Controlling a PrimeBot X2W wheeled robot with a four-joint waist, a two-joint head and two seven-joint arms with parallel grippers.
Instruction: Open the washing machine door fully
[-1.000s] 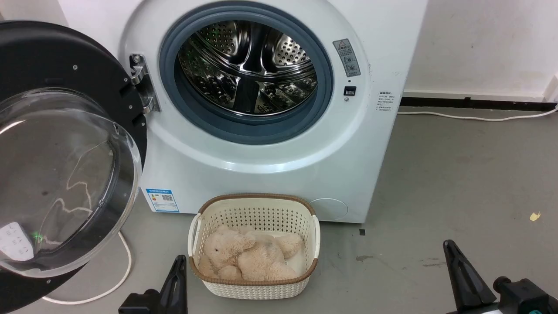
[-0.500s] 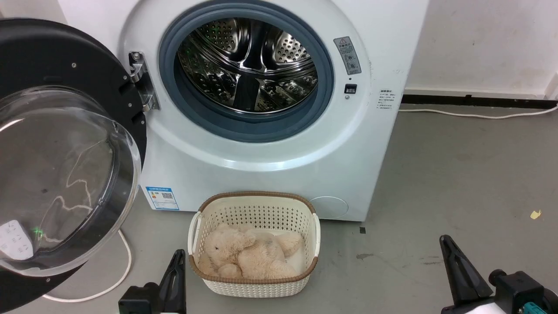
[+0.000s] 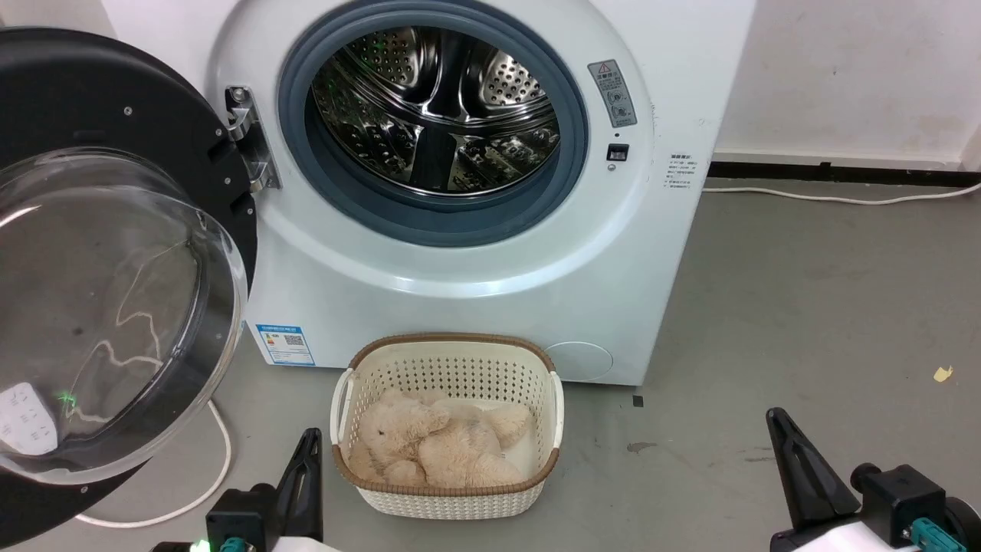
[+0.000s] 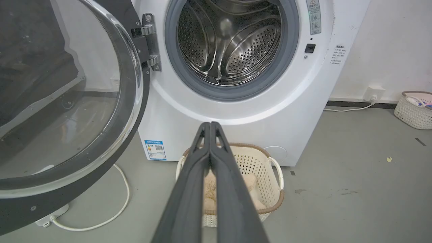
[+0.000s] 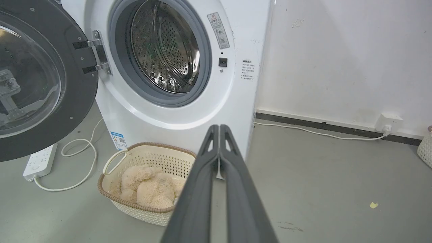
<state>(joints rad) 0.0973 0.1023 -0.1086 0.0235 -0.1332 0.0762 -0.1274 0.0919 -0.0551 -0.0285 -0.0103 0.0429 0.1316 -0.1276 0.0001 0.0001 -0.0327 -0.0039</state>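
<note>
The door [image 3: 84, 77] hangs swung out to the left of the machine [image 3: 475, 307], its inner face towards the head camera, well clear of the opening. It looks heavy and stiff: a broad glossy black ring, hard plastic by the look, dotted with small screws, around a bulging clear glass bowl [image 3: 115, 307]. The bowl is smooth, slippery and best left untouched. The better hold is likely the black rim on the side far from the metal hinge [image 3: 247, 138], where a push gives most leverage. That far edge is cut off at the frame's side, so whether the door has reached its stop is hard to tell.

Right of the hinge, a matt grey rubber gasket [image 3: 460, 226] rings the perforated steel drum [image 3: 437, 100]. Below, just in front of the machine, stands a cream lattice basket [image 3: 452, 498] with a brown rim, holding a beige plush toy [image 3: 437, 448]. A white cable [image 3: 218, 460] loops on the grey floor [image 3: 805, 307].

The left gripper [image 4: 210, 126] and right gripper [image 5: 219, 130] hover low, fingers pressed together, holding nothing.
</note>
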